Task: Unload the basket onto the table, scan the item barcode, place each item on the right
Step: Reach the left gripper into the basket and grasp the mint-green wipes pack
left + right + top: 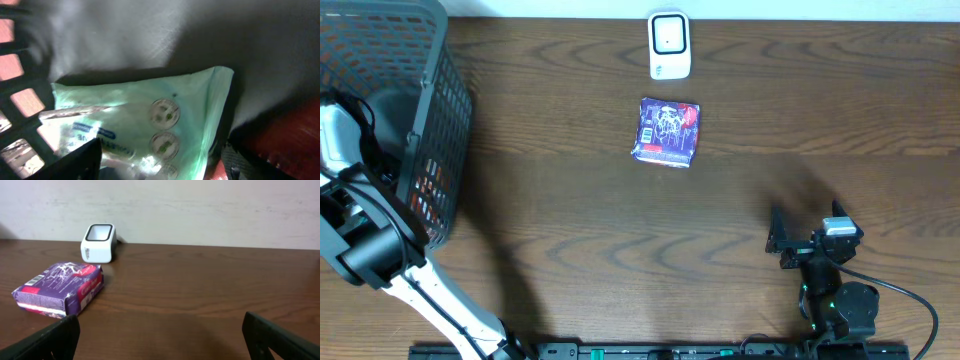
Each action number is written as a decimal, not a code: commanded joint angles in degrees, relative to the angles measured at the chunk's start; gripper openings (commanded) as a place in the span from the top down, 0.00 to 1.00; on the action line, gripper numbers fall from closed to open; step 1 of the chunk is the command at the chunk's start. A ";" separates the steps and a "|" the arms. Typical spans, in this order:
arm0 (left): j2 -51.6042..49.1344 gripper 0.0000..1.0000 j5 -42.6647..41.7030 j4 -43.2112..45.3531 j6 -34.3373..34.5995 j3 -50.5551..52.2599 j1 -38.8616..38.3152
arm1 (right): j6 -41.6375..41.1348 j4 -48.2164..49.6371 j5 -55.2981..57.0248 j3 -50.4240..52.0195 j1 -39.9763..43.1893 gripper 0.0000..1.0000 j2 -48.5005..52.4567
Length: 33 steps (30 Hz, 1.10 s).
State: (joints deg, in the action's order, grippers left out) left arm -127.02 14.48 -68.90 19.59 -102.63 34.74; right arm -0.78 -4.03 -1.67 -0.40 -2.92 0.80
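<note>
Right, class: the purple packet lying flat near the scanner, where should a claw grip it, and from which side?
Probably from above, closing across two opposite side edges of the purple packet. It lies flat on the table, broad face up, so only its thin sides offer parallel surfaces. The open right claw is the nearer one.

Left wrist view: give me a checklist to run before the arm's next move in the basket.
1. Pouch lies between the left gripper fingers: ok.
2. Firm grip on the pouch: not ok.
3. Way up out of the basket is free: cannot tell, its wall is close on the left.
4. Scanner upright on the table: ok.
5. Space in front of the scanner is free: not ok, a box lies there.
6. Right gripper open, empty, away from the box: ok.
</note>
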 commanded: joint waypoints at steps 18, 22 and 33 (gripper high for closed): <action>0.66 0.93 -6.54 -4.61 0.15 -4.55 -0.13 | 0.61 -0.26 -0.15 0.04 0.24 0.01 -0.15; 5.38 0.93 -14.73 -5.09 0.15 -10.12 -0.11 | 0.61 -0.26 -0.15 0.04 0.24 0.01 -0.15; 28.76 0.93 -34.14 10.97 6.08 -16.15 -0.31 | 0.59 -0.26 -0.15 0.04 0.24 0.01 -0.15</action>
State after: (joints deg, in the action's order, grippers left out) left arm -105.62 -13.02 -60.14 21.74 -117.64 34.65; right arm -0.78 -4.03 -1.69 -0.40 -2.92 0.80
